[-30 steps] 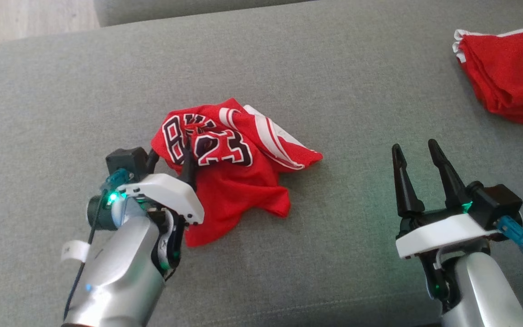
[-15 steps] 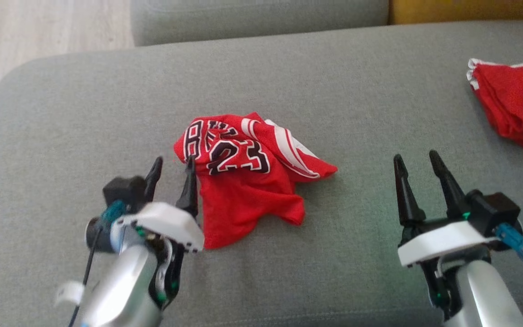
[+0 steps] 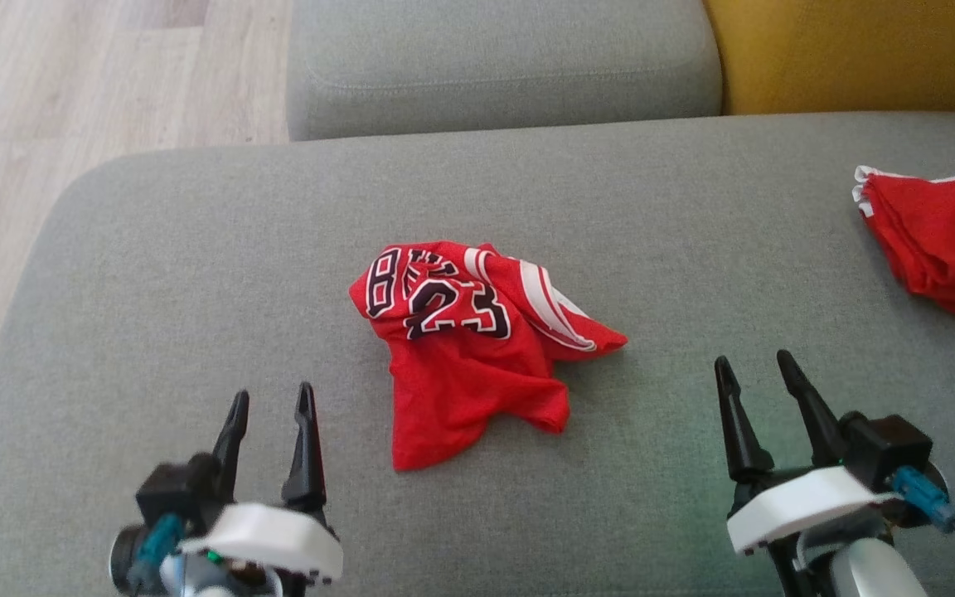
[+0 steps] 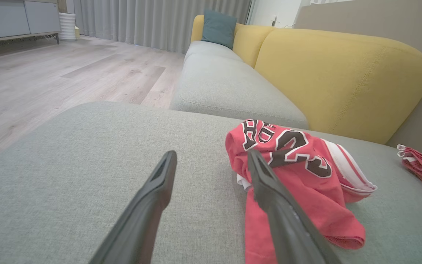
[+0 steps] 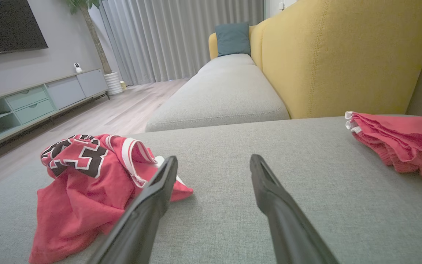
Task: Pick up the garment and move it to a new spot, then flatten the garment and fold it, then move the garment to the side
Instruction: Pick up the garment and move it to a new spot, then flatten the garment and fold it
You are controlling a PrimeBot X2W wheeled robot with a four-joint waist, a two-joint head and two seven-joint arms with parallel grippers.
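Note:
The garment (image 3: pixel 469 348) is a red jersey with black-and-white numbers and white trim, lying crumpled in the middle of the grey sofa cushion (image 3: pixel 196 274). The left wrist view has the garment (image 4: pixel 299 172) to the right of my fingers, and the right wrist view has the garment (image 5: pixel 86 176) at the left. My left gripper (image 3: pixel 270 402) stands open at the lower left, short of the jersey and not touching it. At the lower right my right gripper (image 3: pixel 751 369) is open too, with bare cushion between its fingers.
A second red cloth (image 3: pixel 938 240), folded, lies at the cushion's far right edge. A yellow backrest (image 3: pixel 850 54) rises behind, beside another grey seat (image 3: pixel 494 62). Wooden floor (image 3: pixel 46 124) lies past the cushion's left edge.
My left gripper has pulled back off the jersey toward me, open, leaving it crumpled on the cushion. The head camera has tilted up, shifting the whole picture.

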